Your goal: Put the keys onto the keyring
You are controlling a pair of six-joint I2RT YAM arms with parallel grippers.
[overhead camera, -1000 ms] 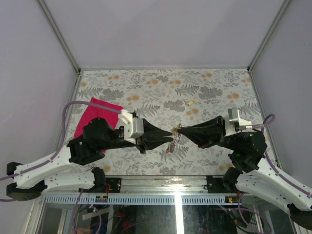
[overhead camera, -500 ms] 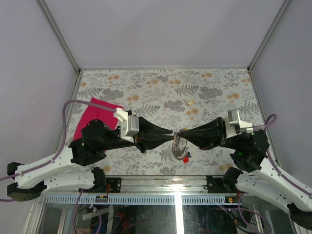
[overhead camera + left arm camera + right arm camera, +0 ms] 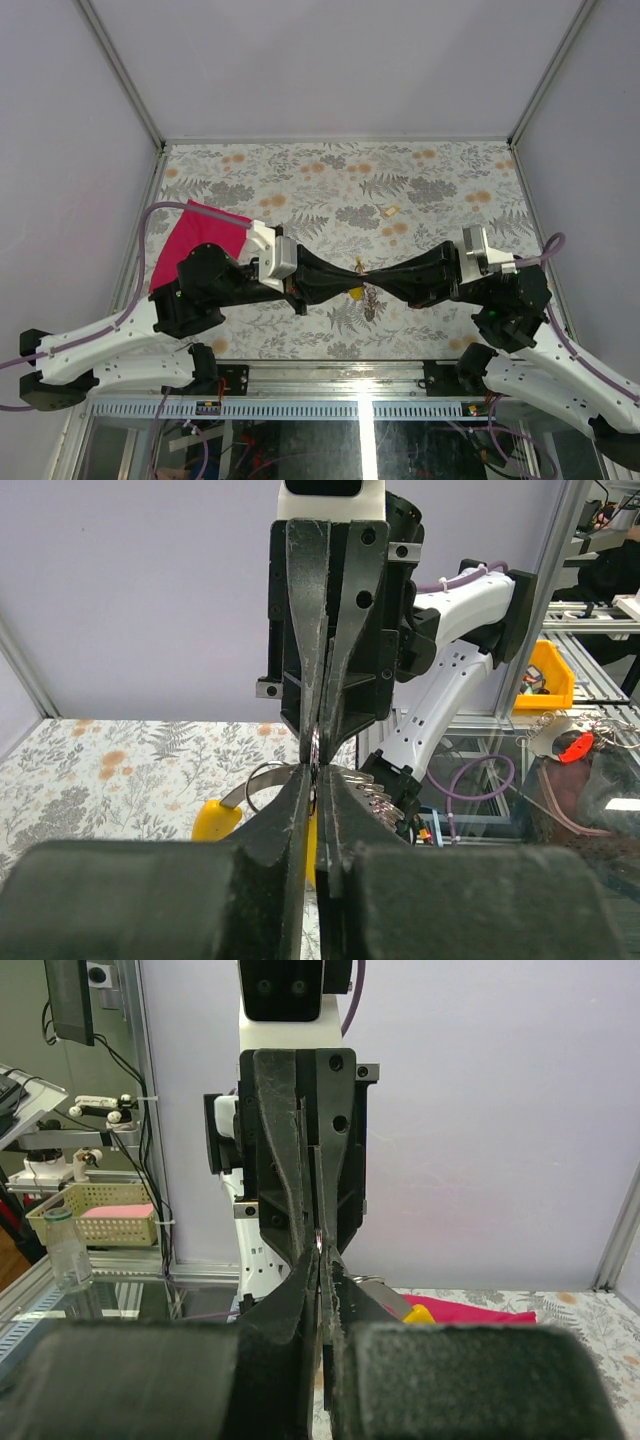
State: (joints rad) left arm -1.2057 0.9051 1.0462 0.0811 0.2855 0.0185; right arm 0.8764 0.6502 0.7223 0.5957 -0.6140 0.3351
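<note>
While the left gripper (image 3: 350, 275) and right gripper (image 3: 372, 272) meet tip to tip above the near centre of the table (image 3: 300, 190), each is pinched narrow on the keyring (image 3: 262, 777). Several keys (image 3: 372, 303) appear to hang from it. One small, flat yellowish thing (image 3: 391, 210) lies loose farther back.

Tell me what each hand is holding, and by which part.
The left hand and right hand both pinch the keyring by its thin wire rim, meeting tip to tip; the keys dangle below.
</note>
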